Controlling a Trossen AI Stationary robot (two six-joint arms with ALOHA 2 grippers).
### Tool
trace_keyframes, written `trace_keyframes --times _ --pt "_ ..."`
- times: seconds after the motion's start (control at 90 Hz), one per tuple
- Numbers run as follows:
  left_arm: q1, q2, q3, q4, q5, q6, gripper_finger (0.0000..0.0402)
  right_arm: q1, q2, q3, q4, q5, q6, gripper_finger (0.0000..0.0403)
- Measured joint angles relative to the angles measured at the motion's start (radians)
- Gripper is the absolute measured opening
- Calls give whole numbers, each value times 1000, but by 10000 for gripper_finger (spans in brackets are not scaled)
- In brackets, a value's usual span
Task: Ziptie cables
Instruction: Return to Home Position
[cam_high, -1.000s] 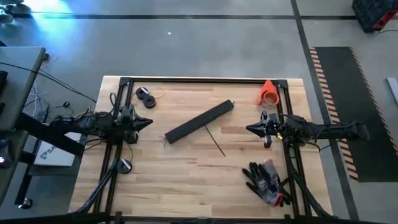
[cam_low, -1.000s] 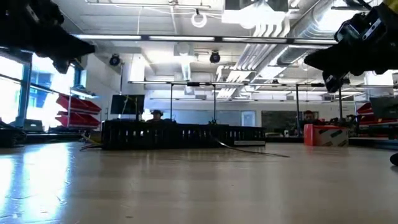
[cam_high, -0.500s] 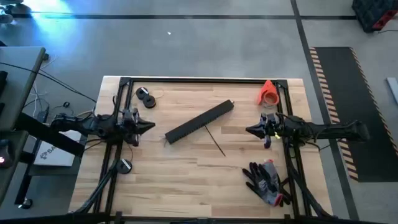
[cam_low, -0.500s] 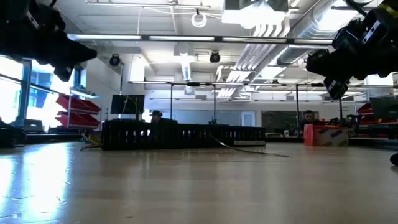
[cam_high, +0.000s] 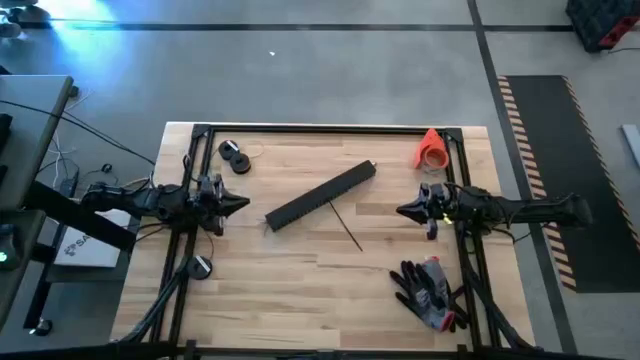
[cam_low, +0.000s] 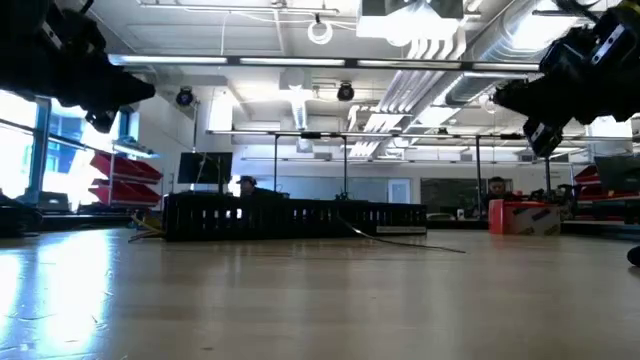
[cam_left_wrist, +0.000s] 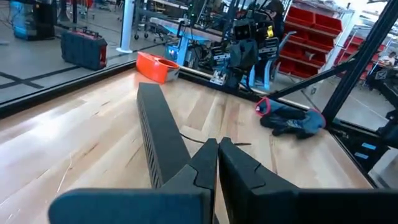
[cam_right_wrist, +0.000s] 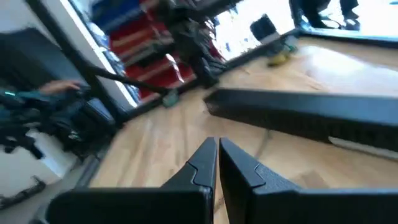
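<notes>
L claw (cam_high: 238, 201) and R claw (cam_high: 402, 210) noted w/ fingers pressed together, raised at opposite table sides. Duct (cam_high: 320, 195) laid diagonally between them, apart from both. One cable (cam_high: 347, 230) seen trailing from duct, nearer R claw.

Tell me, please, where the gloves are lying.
In the high view, the gloves lie on the table's right side, below the right gripper in the picture, apart from the black duct.
</notes>
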Motion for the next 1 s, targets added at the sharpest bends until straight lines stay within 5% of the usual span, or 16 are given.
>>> trace_keyframes --times 0.233,0.489,0.656,0.844,1.0 --pt "-2 0 0 -3 4 -1 0 -1 -169 0 -83 0 0 0" --pt "52 -1 -1 -11 4 0 0 -4 -150 0 -76 1 0 0" --pt "80 -1 -80 254 -6 0 0 -4 -150 0 -82 0 0 0" --pt "54 -1 -80 256 -22 3 0 -4 -150 0 -86 -1 0 0" --pt "8 -1 -79 242 -10 415 0 -4 -150 1 -89 -2 0 0"
